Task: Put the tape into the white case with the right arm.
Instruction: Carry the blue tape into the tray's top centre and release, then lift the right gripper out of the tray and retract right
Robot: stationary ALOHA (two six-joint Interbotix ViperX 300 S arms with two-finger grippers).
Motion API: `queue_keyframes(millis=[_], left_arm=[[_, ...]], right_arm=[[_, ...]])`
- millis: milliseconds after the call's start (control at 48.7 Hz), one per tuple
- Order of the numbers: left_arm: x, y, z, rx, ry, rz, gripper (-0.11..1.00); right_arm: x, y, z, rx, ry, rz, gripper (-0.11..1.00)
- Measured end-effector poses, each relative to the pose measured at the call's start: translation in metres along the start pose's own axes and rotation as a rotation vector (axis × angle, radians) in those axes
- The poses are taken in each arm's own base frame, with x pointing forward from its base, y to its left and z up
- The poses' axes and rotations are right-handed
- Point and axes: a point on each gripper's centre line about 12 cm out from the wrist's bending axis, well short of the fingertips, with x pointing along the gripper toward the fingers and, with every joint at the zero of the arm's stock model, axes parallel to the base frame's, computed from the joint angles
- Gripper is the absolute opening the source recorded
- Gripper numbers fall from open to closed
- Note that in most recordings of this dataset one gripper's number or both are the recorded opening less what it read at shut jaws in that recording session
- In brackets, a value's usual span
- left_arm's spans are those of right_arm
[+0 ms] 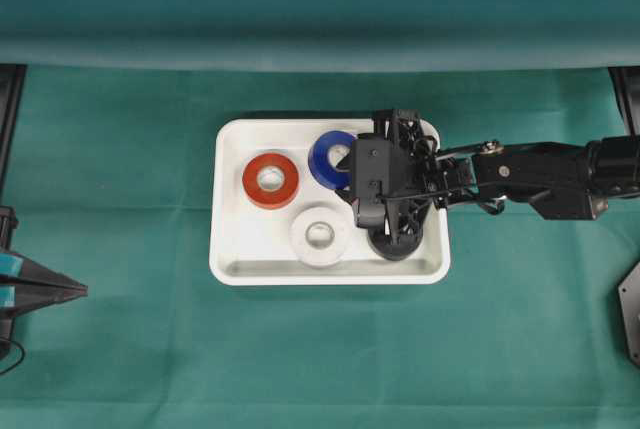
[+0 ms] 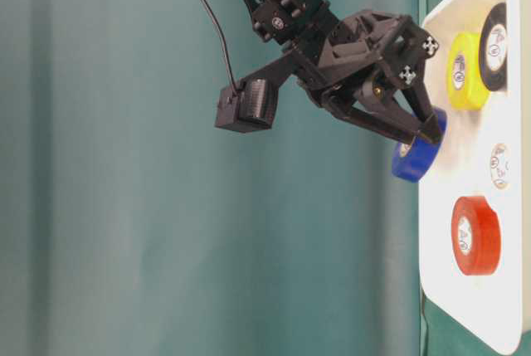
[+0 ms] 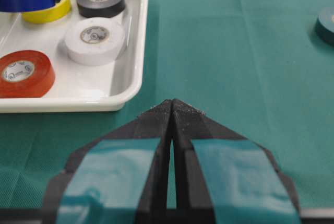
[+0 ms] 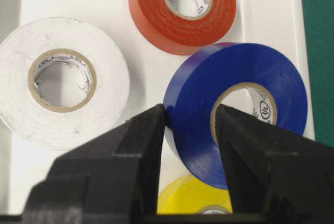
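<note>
The white case (image 1: pixel 228 269) lies at the middle of the green cloth. My right gripper (image 1: pixel 352 171) is above its right part, shut on a blue tape roll (image 1: pixel 330 157). In the right wrist view one finger is inside the roll's hole and the other is outside, pinching the wall of the blue tape (image 4: pixel 235 62) at the gripper (image 4: pixel 190 117). The roll is tilted, just above a yellow roll (image 4: pixel 193 200). In the table-level view the blue tape (image 2: pixel 412 161) hangs at the fingertips. My left gripper (image 3: pixel 172 104) is shut and empty, at the far left (image 1: pixel 80 292).
In the case lie a red roll (image 1: pixel 270 180), a white roll (image 1: pixel 320 236) and a black roll (image 1: pixel 395 242) partly under the gripper. A dark object (image 1: pixel 632 324) sits at the cloth's right edge. The cloth's far edge rises behind the case.
</note>
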Motion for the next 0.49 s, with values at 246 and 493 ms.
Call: queue_keyframes(millis=[246,493], left_arm=[[0.0,-0.0002,0.0,0.002,0.0,-0.001,0.0],[0.0,-0.0002,0.0,0.0,0.0,-0.002,0.0]], right_arm=[[0.0004,0.0002,-0.0003,0.002,0.0,0.001,0.03],[0.0,0.0001,0.0002,0.002,-0.001,0.001,0.07]])
